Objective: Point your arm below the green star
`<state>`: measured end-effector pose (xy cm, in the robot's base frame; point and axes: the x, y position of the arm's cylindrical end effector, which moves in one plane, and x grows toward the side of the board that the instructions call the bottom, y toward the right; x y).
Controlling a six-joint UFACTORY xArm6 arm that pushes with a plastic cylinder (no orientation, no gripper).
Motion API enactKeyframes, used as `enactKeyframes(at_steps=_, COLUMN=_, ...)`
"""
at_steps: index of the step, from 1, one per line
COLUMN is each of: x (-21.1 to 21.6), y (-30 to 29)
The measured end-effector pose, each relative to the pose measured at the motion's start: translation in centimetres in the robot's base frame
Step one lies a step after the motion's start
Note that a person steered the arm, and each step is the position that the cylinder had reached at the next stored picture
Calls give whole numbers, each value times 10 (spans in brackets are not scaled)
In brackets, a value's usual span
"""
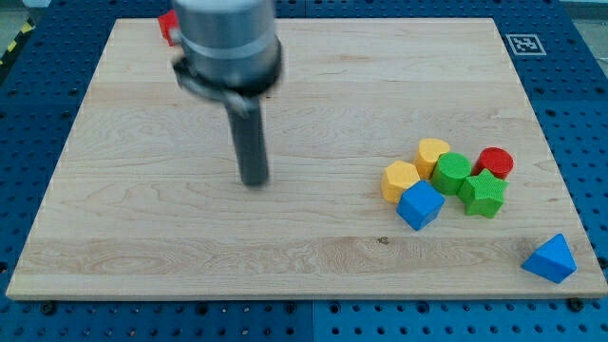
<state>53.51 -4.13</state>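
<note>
The blue cube [420, 205] lies nearest, beside the green star [484, 193] at right-centre of the tabletop [313, 256]. My tip [254, 180], no claw, is well apart at left; sweeping across could knock the cluster.

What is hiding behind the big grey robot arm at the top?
A red block peeks out at the arm's left side, near the board's top edge. Only a small part shows, so I cannot tell its shape. My tip is far left of the green star.
</note>
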Motion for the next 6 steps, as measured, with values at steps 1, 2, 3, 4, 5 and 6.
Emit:
enactKeyframes(at_steps=1, x=22, y=9)
enactKeyframes(at_steps=2, x=22, y=9)
enactKeyframes(at_steps=3, x=22, y=11)
enactKeyframes(at_steps=4, x=22, y=14)
enactKeyframes(at_steps=5, x=22, y=29)
enactKeyframes(at_steps=6, x=27, y=82)
